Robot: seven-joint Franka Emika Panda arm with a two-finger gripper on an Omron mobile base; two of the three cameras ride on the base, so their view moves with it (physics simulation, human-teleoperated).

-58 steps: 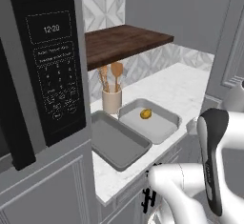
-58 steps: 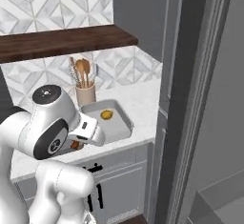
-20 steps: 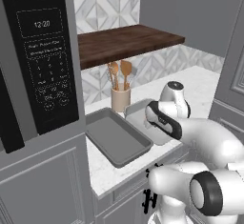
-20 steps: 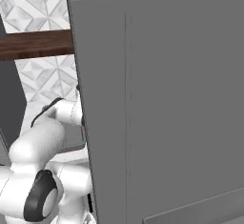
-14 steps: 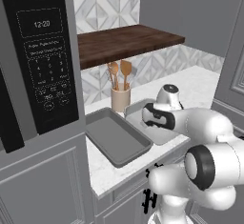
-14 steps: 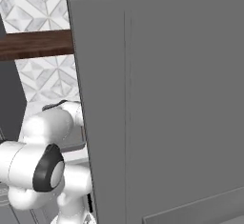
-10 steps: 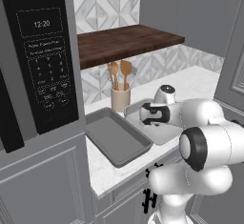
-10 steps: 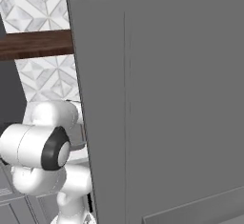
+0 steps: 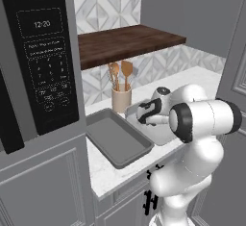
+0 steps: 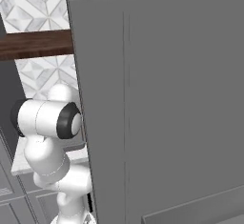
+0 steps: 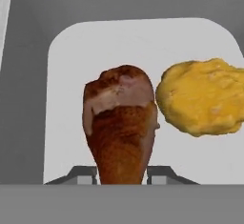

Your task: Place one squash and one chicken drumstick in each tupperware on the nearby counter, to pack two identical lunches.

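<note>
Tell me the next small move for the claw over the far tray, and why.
Probably open the claw wider and lift clear. In the hand view the orange-brown chicken drumstick sits between the fingertips, over the floor of the shallow grey rectangular tray, beside the yellow-tan squash. That container looks complete; the nearer grey tray is empty.

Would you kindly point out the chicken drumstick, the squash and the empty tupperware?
chicken drumstick [image 11: 121, 132], hand view, on its browned middle.
squash [image 11: 202, 103], hand view, on its yellow centre.
empty tupperware [image 9: 117, 141], left base view, on its bare grey floor.
</note>
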